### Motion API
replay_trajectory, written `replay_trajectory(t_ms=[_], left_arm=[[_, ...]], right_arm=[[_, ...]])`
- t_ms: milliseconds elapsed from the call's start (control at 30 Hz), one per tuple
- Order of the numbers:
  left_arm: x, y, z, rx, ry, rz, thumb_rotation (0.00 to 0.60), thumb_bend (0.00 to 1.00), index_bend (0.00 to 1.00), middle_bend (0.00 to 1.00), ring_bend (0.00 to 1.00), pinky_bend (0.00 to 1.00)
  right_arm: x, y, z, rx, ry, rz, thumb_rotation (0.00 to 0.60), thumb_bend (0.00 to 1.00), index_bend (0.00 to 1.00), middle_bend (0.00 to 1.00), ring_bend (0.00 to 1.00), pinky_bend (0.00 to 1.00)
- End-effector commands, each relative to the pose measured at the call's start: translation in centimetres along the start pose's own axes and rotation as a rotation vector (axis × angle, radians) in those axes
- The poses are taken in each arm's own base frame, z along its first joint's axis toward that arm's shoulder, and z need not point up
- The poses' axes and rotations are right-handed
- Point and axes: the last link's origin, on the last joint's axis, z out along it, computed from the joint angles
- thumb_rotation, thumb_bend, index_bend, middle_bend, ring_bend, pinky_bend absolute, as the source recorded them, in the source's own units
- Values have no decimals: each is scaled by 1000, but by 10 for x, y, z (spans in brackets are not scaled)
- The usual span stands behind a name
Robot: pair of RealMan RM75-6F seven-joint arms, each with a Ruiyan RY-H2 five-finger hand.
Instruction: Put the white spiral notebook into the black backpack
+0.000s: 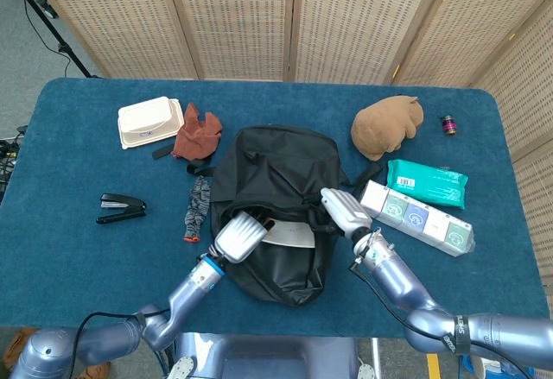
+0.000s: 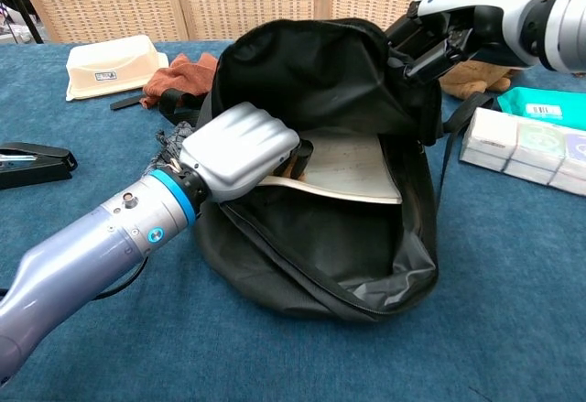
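- White spiral notebook [image 2: 352, 166] is partway inside the black backpack [image 2: 320, 81]: its far end is under the bag's upper flap, while the near edge shows across the open mouth, w/ the lower lining below it.
- Head view agrees: only a pale strip of notebook [image 1: 288, 236] shows in the opening of the backpack [image 1: 272, 167].
- Left hand [image 2: 243, 150] is at the bag's mouth, fingers curled onto the notebook's near-left corner. Looks like a grip, though the contact is partly hidden by the hand's shell.
- Right hand [image 2: 439, 31] is clamped on the backpack's upper rim at the far right, holding the flap up so the mouth stays open.
- Progress, my read: mostly done. The bag is open and the notebook is entering, but it isn't fully seated.
- Left to do: push the notebook deeper until no edge shows, let go, pull the left hand out, then drop the flap.
- Risk: the notebook rides on the lining fold, so it could catch on the zipper edge or slide back out when let go.
- Nearby and not involved: stapler [image 1: 120, 208], white food box [image 1: 150, 122], green wipes pack [image 1: 426, 181].
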Motion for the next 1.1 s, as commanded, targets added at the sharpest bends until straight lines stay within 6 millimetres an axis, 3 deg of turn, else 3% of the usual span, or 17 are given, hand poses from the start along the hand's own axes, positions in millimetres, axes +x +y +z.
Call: replay_trajectory(t_ms=[33, 100, 200, 367, 733, 933, 1100], left_arm=[[0, -1, -2, -6, -5, -6, 600, 372, 496, 340, 337, 596], [1, -1, -7, -17, -6, -34, 600, 290, 327, 174, 226, 596], [3, -3, -12, -33, -1, -42, 600, 158, 156, 39, 149, 596], [6, -8, -22, -54, -11, -82, 600, 9, 7, 0, 106, 594], [7, -31, -53, -65, -38, -151, 600, 0, 0, 0, 13, 522], [14, -67, -107, -107, 22, -245, 600, 0, 0, 0, 0, 505], [22, -93, -129, -99, 57, -294, 600, 0, 0, 0, 0, 502]], right_arm=[[1, 1, 0, -1, 3, 4, 600, 710, 621, 533, 431, 607], [1, 2, 0, -2, 6, 7, 600, 710, 621, 533, 431, 607], [2, 3, 0, -5, 8, 10, 600, 710, 622, 533, 431, 607], [4, 5, 2, -12, 14, 17, 600, 711, 622, 533, 431, 607], [11, 7, 6, -28, 33, 25, 600, 710, 625, 535, 431, 606], [21, 15, 5, -49, 55, 36, 600, 711, 625, 536, 431, 604], [22, 18, 4, -54, 57, 36, 600, 710, 626, 536, 432, 604]])
